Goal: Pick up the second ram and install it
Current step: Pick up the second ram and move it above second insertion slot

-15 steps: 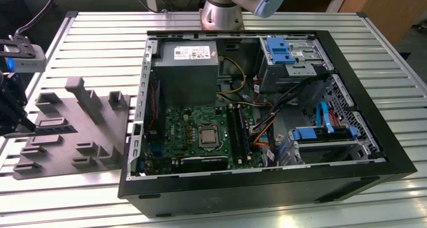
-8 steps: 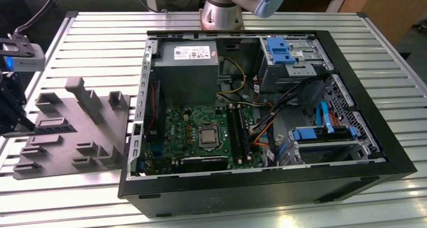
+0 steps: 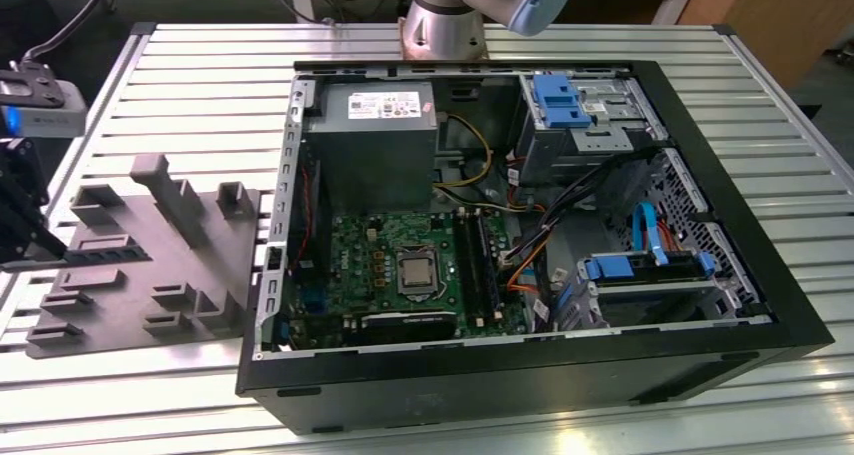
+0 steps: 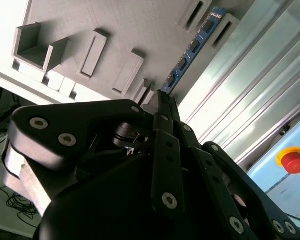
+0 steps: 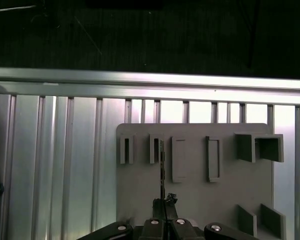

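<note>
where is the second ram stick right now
The second ram is at the exterior view's far left, held at one end by the gripper over the grey holder tray, on the slatted table beside the open computer case.

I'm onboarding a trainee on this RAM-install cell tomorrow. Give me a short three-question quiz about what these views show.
1. True or false: the gripper has its jaws shut on the second ram.
2. In the exterior view, the grey fixture tray lies on which side of the computer case? A) its left B) its right C) inside it
3. What colour are the drive clips in the case?
Key: 1 true; 2 A; 3 blue.
</note>
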You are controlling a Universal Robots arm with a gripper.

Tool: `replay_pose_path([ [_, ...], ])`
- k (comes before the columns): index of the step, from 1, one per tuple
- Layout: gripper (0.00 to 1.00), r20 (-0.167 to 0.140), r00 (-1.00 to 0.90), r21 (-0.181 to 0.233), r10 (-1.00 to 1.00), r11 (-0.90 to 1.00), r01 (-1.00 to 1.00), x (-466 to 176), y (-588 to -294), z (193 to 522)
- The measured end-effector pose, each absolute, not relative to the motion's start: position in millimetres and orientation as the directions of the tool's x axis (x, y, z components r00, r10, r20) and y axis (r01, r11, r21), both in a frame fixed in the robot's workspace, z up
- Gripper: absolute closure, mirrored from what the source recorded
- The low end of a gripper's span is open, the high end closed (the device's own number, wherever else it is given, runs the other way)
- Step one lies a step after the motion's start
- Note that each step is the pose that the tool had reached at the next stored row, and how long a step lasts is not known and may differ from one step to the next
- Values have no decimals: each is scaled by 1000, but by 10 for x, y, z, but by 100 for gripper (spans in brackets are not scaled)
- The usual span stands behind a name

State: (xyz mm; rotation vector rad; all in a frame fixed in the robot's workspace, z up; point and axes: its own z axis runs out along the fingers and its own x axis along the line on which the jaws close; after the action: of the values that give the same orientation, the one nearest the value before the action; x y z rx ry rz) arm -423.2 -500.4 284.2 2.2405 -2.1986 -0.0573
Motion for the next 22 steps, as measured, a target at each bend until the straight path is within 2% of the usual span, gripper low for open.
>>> replay_pose_path([
  [22,89,-25,19,26,-1000,-19,-999,-4232,-5003,3064],
])
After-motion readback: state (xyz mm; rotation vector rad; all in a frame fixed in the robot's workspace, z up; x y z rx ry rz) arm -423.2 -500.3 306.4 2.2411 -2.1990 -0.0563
